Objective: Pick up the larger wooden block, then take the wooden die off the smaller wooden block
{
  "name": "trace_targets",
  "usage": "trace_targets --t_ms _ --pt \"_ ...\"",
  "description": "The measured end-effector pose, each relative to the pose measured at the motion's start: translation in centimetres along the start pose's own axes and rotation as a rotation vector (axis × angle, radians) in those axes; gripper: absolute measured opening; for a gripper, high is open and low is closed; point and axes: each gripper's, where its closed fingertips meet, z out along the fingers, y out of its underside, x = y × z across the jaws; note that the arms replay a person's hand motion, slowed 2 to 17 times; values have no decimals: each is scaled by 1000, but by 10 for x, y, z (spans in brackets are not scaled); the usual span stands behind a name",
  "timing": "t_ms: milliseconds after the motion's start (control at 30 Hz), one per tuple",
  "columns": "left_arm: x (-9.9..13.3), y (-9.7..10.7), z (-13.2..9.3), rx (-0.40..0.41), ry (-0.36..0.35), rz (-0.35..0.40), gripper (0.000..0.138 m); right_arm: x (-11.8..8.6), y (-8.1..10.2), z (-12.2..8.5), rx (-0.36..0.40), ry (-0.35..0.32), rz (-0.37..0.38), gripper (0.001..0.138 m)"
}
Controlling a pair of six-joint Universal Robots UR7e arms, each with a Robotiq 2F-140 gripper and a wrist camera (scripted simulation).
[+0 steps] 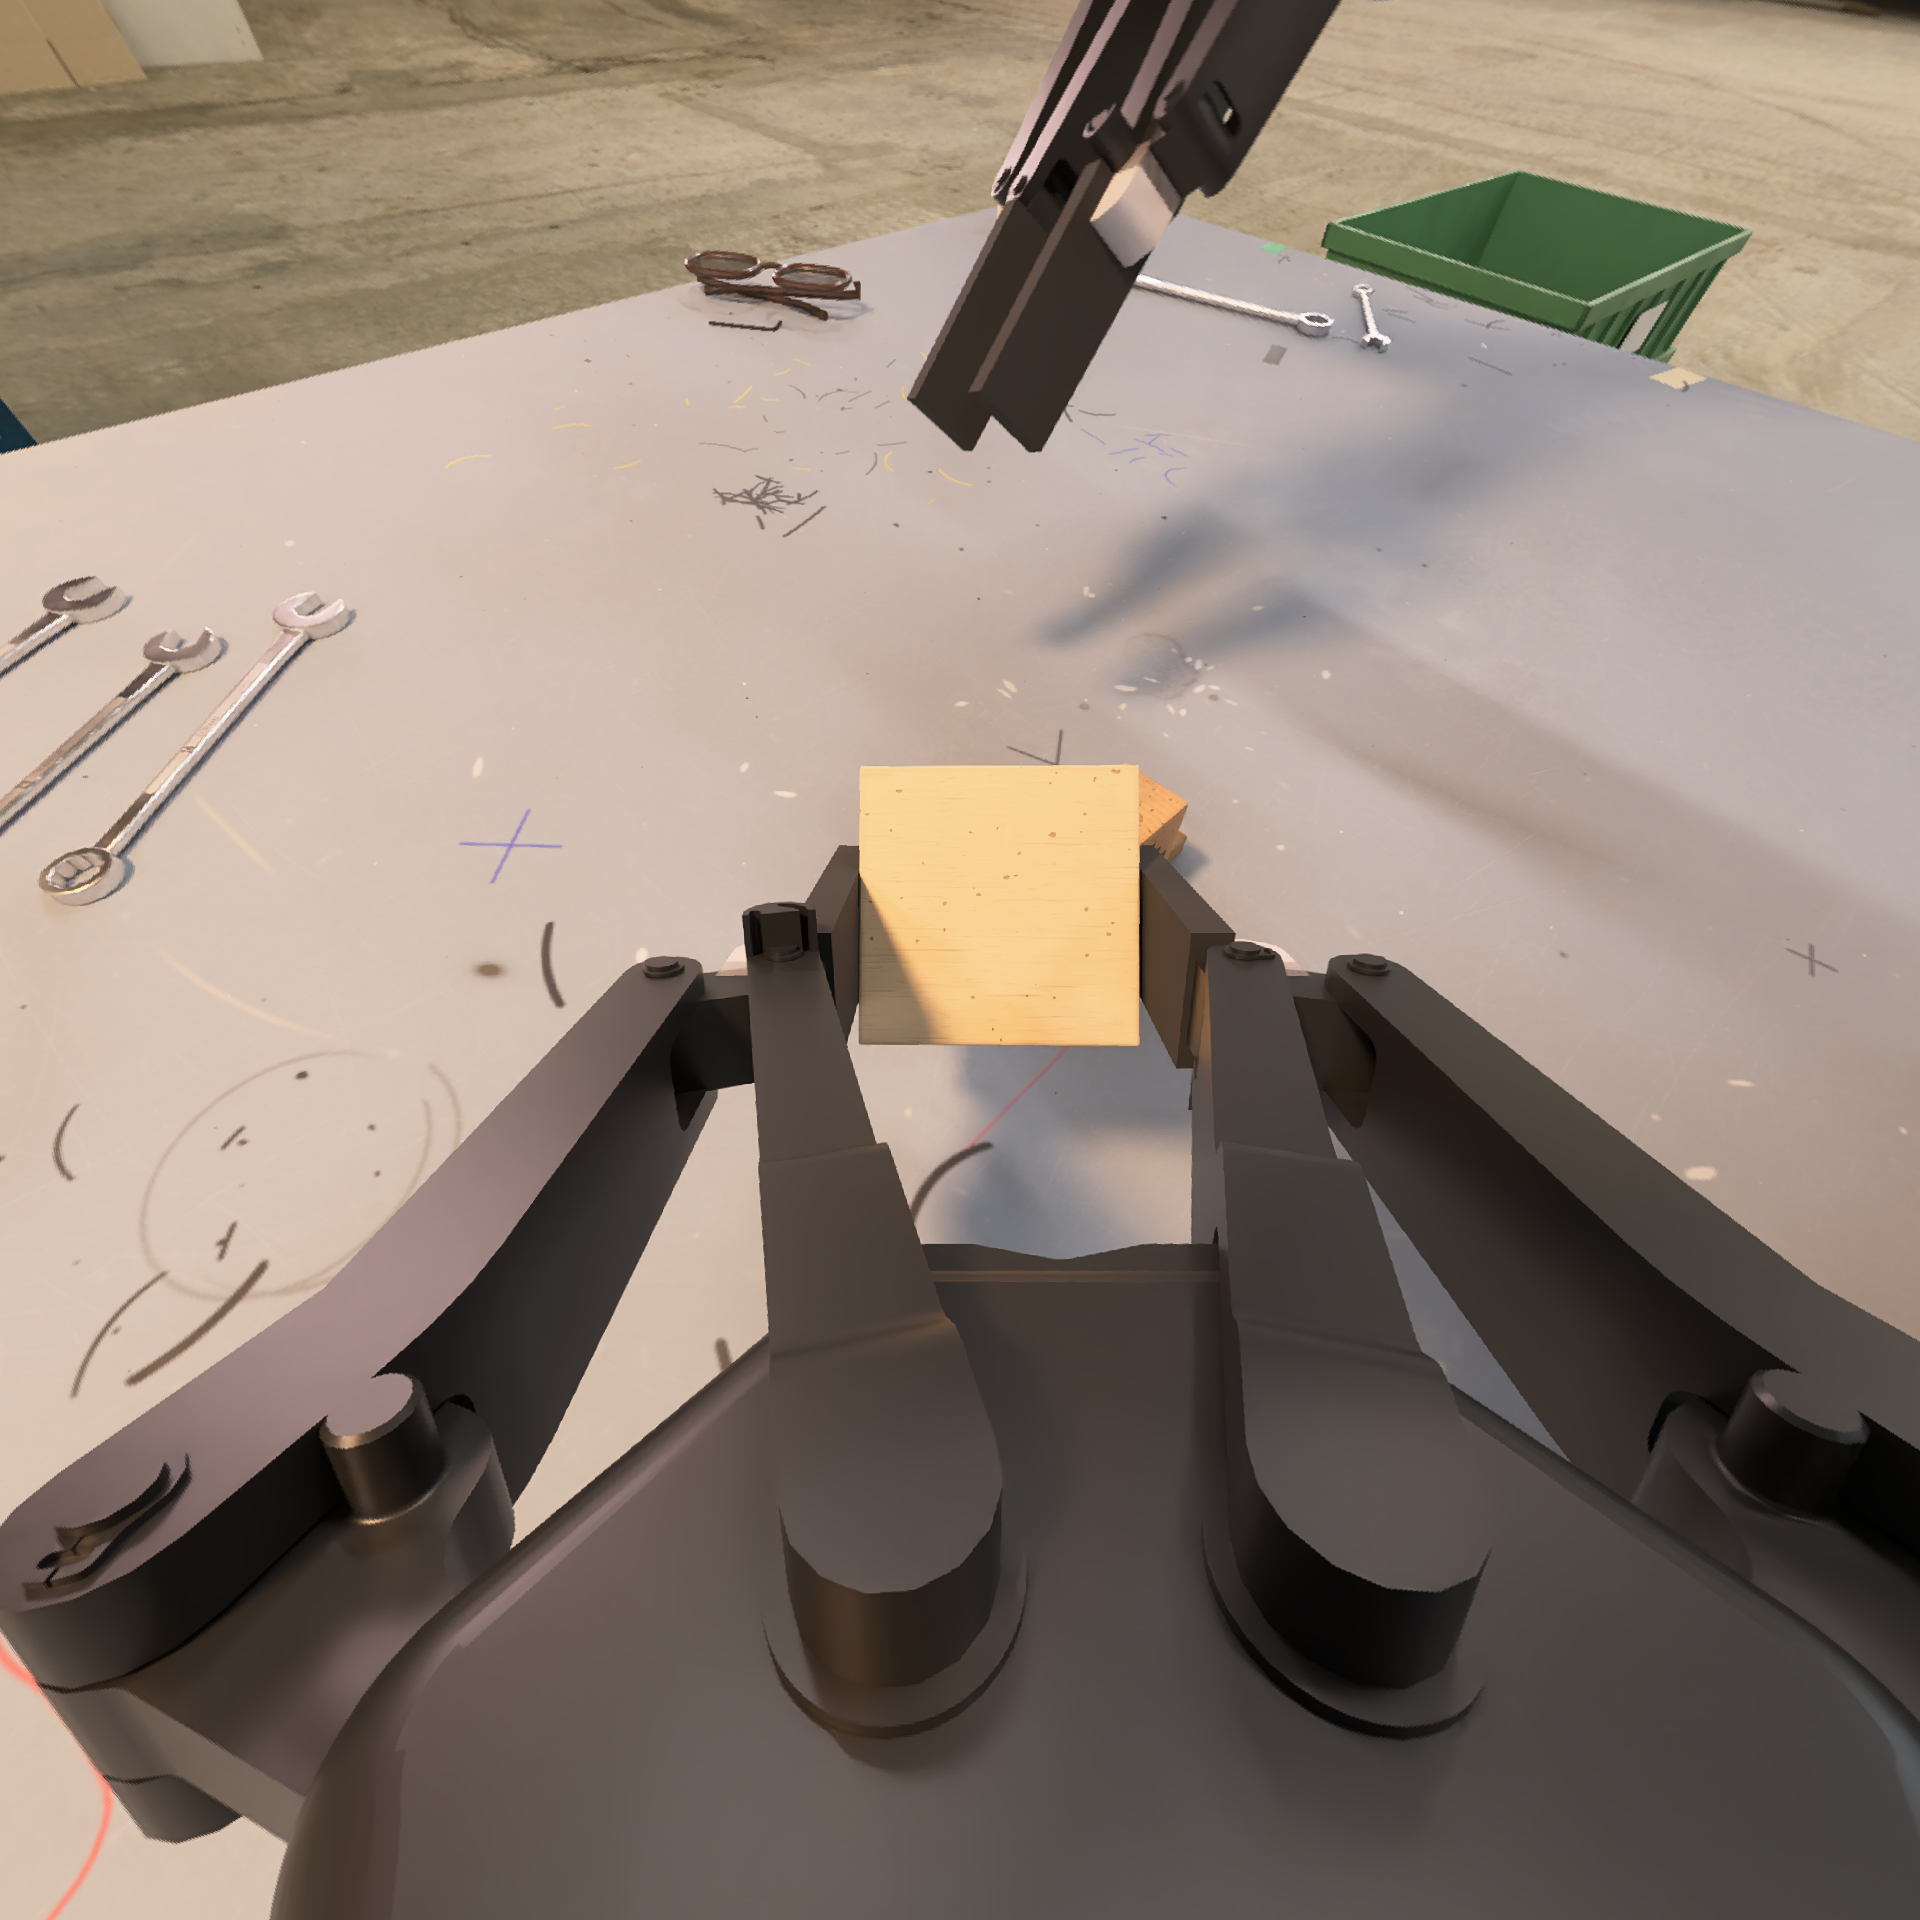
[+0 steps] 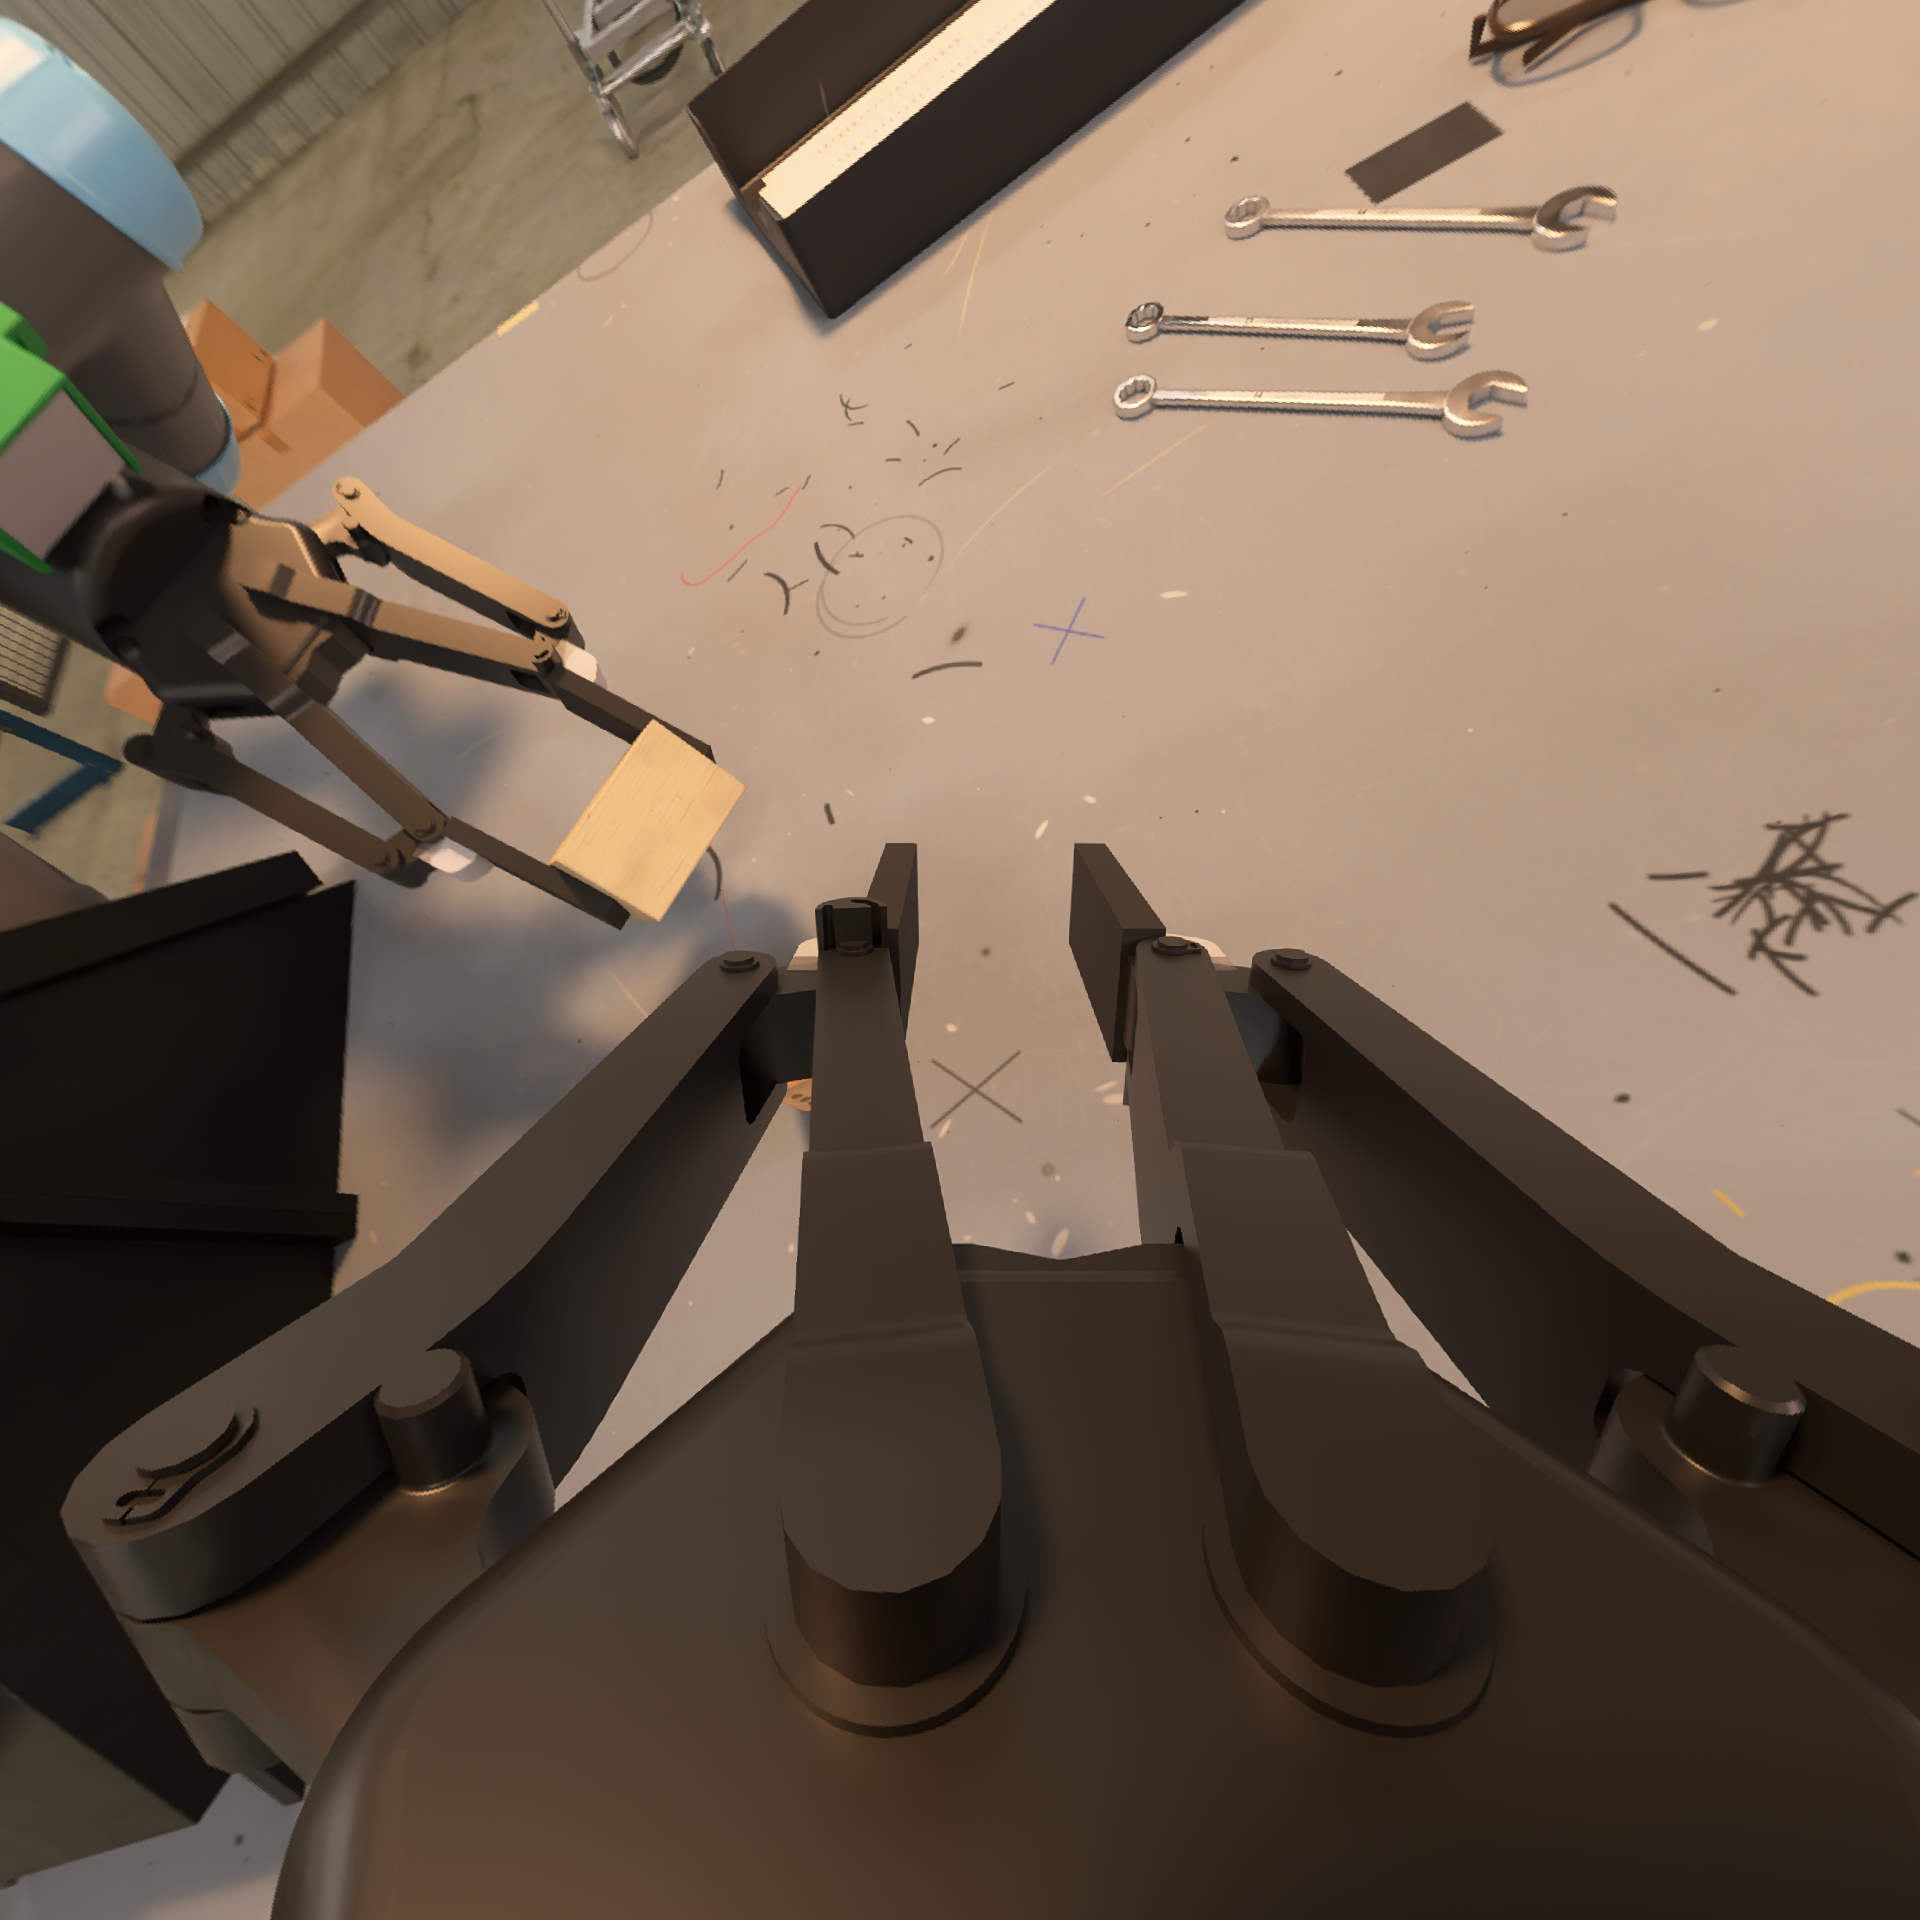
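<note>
My left gripper is shut on the larger wooden block, a pale cube, with one finger on each side. It holds the block a little above the grey table. A darker piece of wood peeks out behind the block's right edge; I cannot tell whether it is the smaller block or the die. My right gripper is open with a narrow gap and empty, above the table. It also hangs in the left wrist view. The right wrist view shows the left gripper holding the block.
Three wrenches lie at the left, also in the right wrist view. Two more wrenches, glasses and a green bin are at the far side. A long black box and a dark box stand nearby.
</note>
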Motion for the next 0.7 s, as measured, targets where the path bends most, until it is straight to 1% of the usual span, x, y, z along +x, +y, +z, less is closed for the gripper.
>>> trace_targets --t_ms 267,467,600,700 --pt "1 1 1 -7 -6 16 63 13 -7 15 -7 -128 131 39" --pt "2 3 3 -15 -1 20 63 21 -3 28 -58 -199 232 39" --pt "3 2 3 -12 5 21 63 30 4 39 -106 -195 261 38" --pt "5 1 3 -11 12 21 63 38 9 47 -135 -163 260 38"
